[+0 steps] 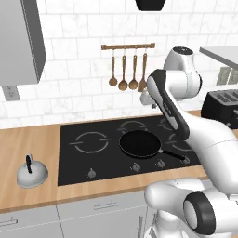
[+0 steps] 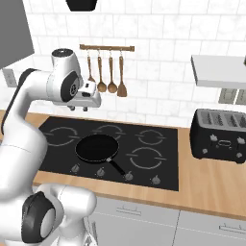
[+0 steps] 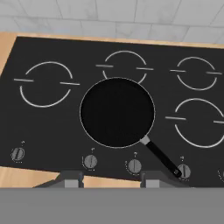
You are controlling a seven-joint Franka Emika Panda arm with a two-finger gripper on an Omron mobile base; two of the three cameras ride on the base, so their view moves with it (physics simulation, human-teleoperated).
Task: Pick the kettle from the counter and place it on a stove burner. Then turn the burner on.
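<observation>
The silver-grey kettle (image 1: 32, 173) with its black loop handle stands on the wood counter (image 1: 28, 139), left of the black glass stove (image 1: 74, 162). The widest ring burner (image 1: 92, 142) (image 3: 46, 84) lies bare at the stove's left side. My gripper (image 2: 78, 108) (image 1: 149, 103) hangs high over the front middle of the stove, far to the right of the kettle. In the hand view its fingertips (image 3: 72, 179) stand wide apart, so the gripper (image 3: 111, 180) is open and holds nothing.
A black frying pan (image 3: 117, 112) (image 1: 139, 143) sits mid-stove, handle pointing front right toward the knobs (image 3: 134, 166). A black toaster (image 2: 221, 134) stands on the counter to the right. Wooden utensils (image 1: 128, 69) hang on the tiled wall; a shelf (image 2: 218, 72) juts out above the toaster.
</observation>
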